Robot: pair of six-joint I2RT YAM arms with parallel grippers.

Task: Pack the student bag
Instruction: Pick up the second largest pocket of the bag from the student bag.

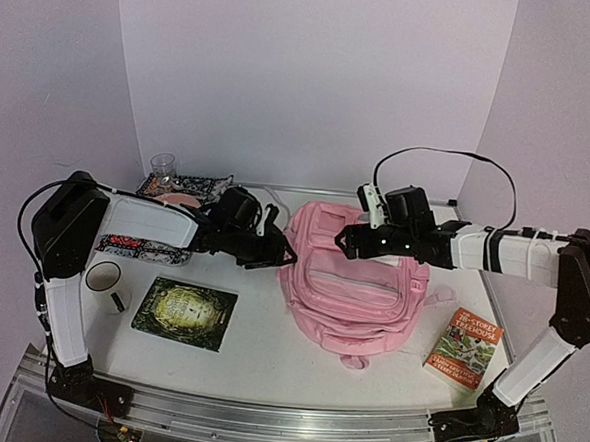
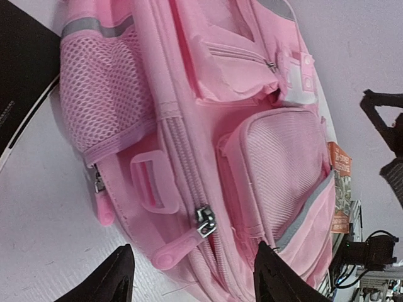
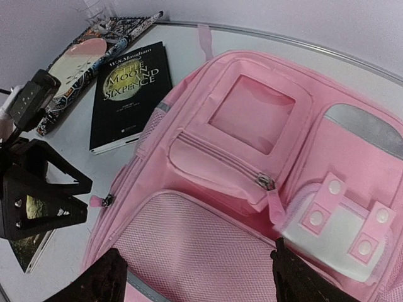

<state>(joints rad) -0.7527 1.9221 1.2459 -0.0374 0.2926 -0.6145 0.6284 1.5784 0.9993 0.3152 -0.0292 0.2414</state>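
L of the student bag (image 1: pixel 356 285), which lies flat mid-table, sit a mug (image 1: pixel 104 279) & a green book (image 1: pixel 185 312), neither blocking. Left gripper (image 2: pixel 194 251), fingers wide apart & empty, hovers at the bag's L side over the main zip pull (image 2: pixel 189 242); prob. best to drop square & pinch the tab, not fabric. Right gripper (image 3: pixel 196 251), likewise wide & empty, hangs over the bag's front pockets; Treehouse book (image 1: pixel 465 348) lies R of the bag.
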